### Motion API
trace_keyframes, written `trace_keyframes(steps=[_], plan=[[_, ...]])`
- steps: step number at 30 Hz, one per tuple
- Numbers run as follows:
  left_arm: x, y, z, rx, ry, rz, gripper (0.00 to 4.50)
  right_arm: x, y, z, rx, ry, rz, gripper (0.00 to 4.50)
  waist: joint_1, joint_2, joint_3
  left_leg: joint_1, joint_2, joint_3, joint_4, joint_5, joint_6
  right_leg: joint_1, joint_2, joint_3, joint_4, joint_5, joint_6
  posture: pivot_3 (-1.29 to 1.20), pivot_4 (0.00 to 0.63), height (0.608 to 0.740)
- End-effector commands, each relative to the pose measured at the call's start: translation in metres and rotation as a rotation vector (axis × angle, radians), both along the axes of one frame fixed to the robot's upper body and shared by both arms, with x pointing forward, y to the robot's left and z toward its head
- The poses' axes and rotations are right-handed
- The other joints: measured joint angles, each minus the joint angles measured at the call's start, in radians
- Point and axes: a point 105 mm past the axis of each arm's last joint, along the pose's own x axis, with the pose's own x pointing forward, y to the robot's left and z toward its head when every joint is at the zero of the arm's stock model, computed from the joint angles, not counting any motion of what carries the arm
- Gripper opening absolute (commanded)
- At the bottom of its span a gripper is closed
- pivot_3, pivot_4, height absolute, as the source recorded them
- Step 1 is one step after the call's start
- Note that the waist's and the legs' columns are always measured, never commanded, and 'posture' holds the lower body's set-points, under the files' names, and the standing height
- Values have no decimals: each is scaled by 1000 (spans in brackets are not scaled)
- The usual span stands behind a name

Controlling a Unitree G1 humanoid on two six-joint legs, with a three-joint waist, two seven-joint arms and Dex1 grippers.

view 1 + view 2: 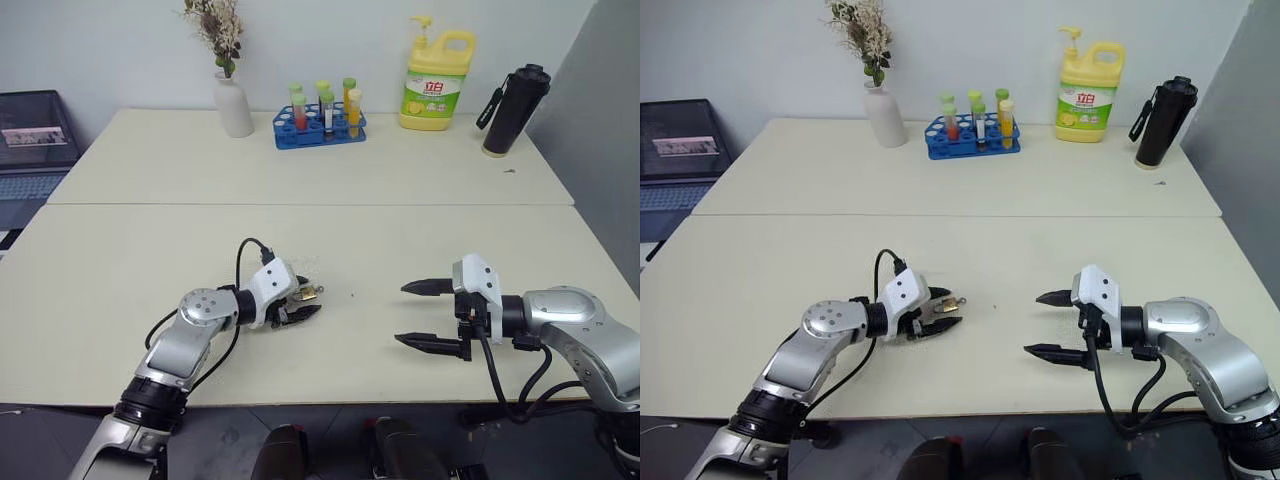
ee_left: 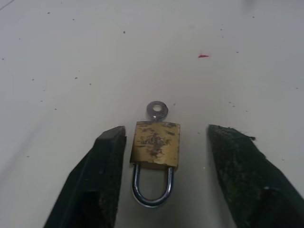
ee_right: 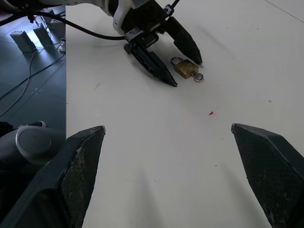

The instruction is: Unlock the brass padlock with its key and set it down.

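The brass padlock [image 2: 156, 145] lies flat on the cream table [image 1: 120, 280], its silver shackle pointing back toward my left wrist. A key with a round silver head [image 2: 157, 109] sticks out of the body's far end. My left gripper [image 1: 310, 298] is open and straddles the padlock. One finger [image 2: 107, 156] is almost against the brass body and the other finger [image 2: 237, 161] stands well off it. My right gripper [image 1: 402, 314] hovers open a short way to the right, pointing at the padlock [image 3: 185, 70], with nothing between its fingers.
Along the back of the table stand a white vase with dried flowers [image 1: 233, 105], a blue rack of test tubes [image 1: 320, 125], a yellow detergent bottle [image 1: 436, 80] and a black flask [image 1: 512, 110]. A laptop [image 1: 30, 150] sits off the far left edge.
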Motion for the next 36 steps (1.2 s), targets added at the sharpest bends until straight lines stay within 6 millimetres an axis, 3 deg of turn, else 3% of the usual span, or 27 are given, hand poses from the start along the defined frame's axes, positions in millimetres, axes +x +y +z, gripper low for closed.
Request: trace_keyframes(steps=[1, 3, 10, 13, 21, 25, 29, 36], plan=[[-4, 10, -8, 53, 25, 10, 1526, 1, -2, 7, 9, -43, 1, 4500, 0, 0, 0, 0, 0, 0, 0, 0, 0, 0, 0, 0, 0, 0, 0, 0, 150, 740], [-5, 9, -9, 58, 31, 3, 973, 1, -3, 6, 11, -45, 2, 4500, 0, 0, 0, 0, 0, 0, 0, 0, 0, 0, 1, 0, 0, 0, 0, 0, 150, 740], [-3, 3, -5, 36, -6, -11, 961, 2, -5, 6, 8, -56, -3, 4500, 0, 0, 0, 0, 0, 0, 0, 0, 0, 0, 3, 0, 0, 0, 0, 0, 150, 740], [-6, -9, 12, -13, -84, -84, 961, 5, -8, 8, 16, -67, -30, 4500, 1, 0, 0, 0, 0, 0, 0, 0, 0, 0, 3, 0, 0, 0, 0, 0, 150, 740], [-12, -41, 69, 19, -487, -371, 961, 13, -20, 15, 81, -50, -152, 4500, 8, 0, 0, -1, -1, 0, 0, 0, 0, 0, 2, 0, 0, 0, 0, 0, 150, 740], [-15, -50, 97, 167, -885, -551, 961, 12, -18, 25, 146, -42, -190, 4500, 9, 0, 0, -1, -1, 1, 0, 0, 0, 0, 2, 0, -1, 0, 0, 0, 150, 740], [-21, -59, 109, 195, -1143, -639, 961, 11, -3, 39, 230, -9, -170, 4500, 3, 0, 0, 0, 0, 2, 0, 0, 0, 0, 2, 2, -1, 0, 0, 0, 150, 740], [-26, -57, 107, 164, -1224, -642, 961, 16, 16, 47, 301, 44, -133, 4500, 3, 0, 0, -1, 0, 2, 0, 0, 0, 0, 2, 1, -1, 1, 0, 0, 150, 740]])
